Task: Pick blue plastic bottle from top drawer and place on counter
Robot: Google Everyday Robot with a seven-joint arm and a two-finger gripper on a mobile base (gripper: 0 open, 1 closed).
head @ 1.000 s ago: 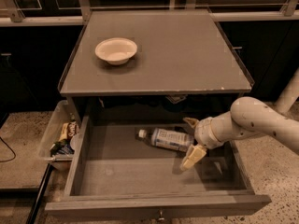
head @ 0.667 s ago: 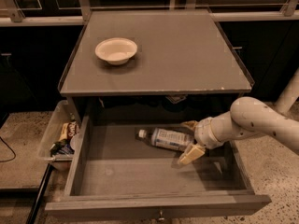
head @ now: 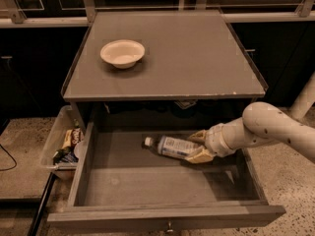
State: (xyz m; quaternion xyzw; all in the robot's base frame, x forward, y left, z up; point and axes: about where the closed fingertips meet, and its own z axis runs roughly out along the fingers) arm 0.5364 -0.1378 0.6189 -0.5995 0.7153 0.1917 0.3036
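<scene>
Bracketing drawer's (head: 123,183) plastic bottle (head: 172,146), end effector (head: 195,147)

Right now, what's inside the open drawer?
The blue plastic bottle lies on its side on the floor of the top drawer, white cap pointing left. The gripper is at its other end, hiding that end and the floor beneath.

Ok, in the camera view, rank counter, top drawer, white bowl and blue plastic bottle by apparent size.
1. counter and top drawer: alike, drawer nearer.
2. white bowl.
3. blue plastic bottle, slightly smaller; gripper at its base.
</scene>
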